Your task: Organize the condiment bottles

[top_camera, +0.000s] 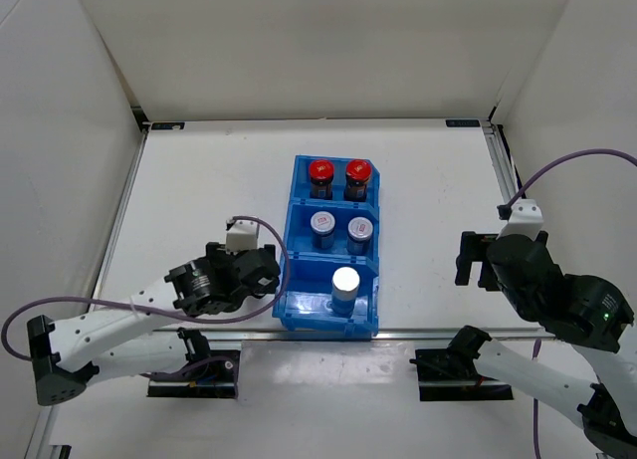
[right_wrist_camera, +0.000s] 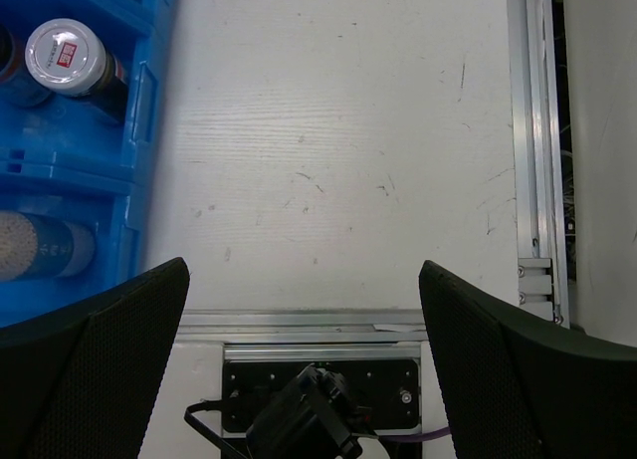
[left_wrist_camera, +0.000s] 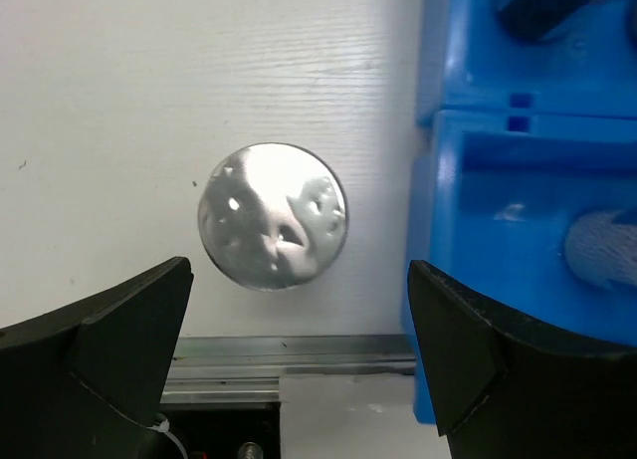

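Note:
The blue bin (top_camera: 289,315) holds two dark bottles with red caps (top_camera: 319,172) (top_camera: 357,172) in its far compartment. Two red-marked silver caps (top_camera: 323,223) (top_camera: 360,227) stand in the middle one, and one plain silver-topped bottle (top_camera: 345,280) in the near one. A second plain silver-topped bottle (left_wrist_camera: 272,216) stands on the table just left of the bin (left_wrist_camera: 518,180); my left arm hides it in the top view. My left gripper (top_camera: 264,270) (left_wrist_camera: 299,265) hangs open above it, empty. My right gripper (top_camera: 478,260) (right_wrist_camera: 304,267) is open and empty over the table, right of the bin.
The right wrist view shows the bin's edge (right_wrist_camera: 139,91) at left with a red-marked cap (right_wrist_camera: 65,53) and the silver-topped bottle (right_wrist_camera: 30,245). A metal rail (right_wrist_camera: 532,130) runs along the table's right side. White walls enclose the table.

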Action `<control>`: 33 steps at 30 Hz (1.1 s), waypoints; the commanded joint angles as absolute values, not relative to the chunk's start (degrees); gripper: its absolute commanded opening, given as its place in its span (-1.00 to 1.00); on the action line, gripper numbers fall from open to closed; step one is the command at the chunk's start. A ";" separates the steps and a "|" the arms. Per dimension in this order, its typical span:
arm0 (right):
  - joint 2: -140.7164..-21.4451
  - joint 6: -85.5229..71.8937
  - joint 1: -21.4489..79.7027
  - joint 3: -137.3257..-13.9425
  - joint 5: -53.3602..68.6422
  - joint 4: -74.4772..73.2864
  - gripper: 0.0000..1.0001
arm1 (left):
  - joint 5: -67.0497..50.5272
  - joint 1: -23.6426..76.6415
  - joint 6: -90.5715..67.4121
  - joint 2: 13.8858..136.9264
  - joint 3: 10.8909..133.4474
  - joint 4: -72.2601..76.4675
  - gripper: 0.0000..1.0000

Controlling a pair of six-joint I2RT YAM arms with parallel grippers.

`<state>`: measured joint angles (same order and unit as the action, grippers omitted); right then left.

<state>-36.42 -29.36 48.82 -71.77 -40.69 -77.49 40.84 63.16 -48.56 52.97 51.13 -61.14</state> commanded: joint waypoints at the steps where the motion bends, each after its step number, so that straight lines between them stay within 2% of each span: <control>1: -36.30 -28.74 48.87 -71.72 -40.78 -75.94 0.98 | 39.99 59.60 -49.92 52.82 50.19 -58.98 1.00; 9: -36.30 -28.22 48.87 -71.72 -40.78 -75.94 0.98 | 30.07 49.14 -41.05 53.35 45.10 -47.38 1.00; 12: -36.30 -28.21 48.87 -71.72 -40.78 -75.94 0.98 | 26.65 46.06 -38.59 53.35 44.56 -43.96 0.87; 16: -36.30 -28.21 48.87 -71.72 -40.78 -75.94 0.98 | 26.10 45.35 -37.53 53.88 48.50 -43.95 0.37; 20: -36.30 -28.21 48.87 -71.72 -40.78 -75.94 0.98 | 25.58 46.05 -35.78 52.65 54.65 -46.84 -0.35; 21: -36.30 -28.21 48.87 -71.72 -40.78 -75.94 0.98 | 25.58 46.05 -35.77 52.65 56.15 -47.54 -0.40; 26: -36.30 -28.21 48.87 -71.72 -40.78 -75.94 0.98 | 28.92 51.93 -35.77 52.65 64.84 -51.76 -0.50; 33: -36.30 -28.21 48.87 -71.72 -40.78 -75.94 0.98 | 28.39 58.08 -36.30 55.45 68.46 -51.77 -0.56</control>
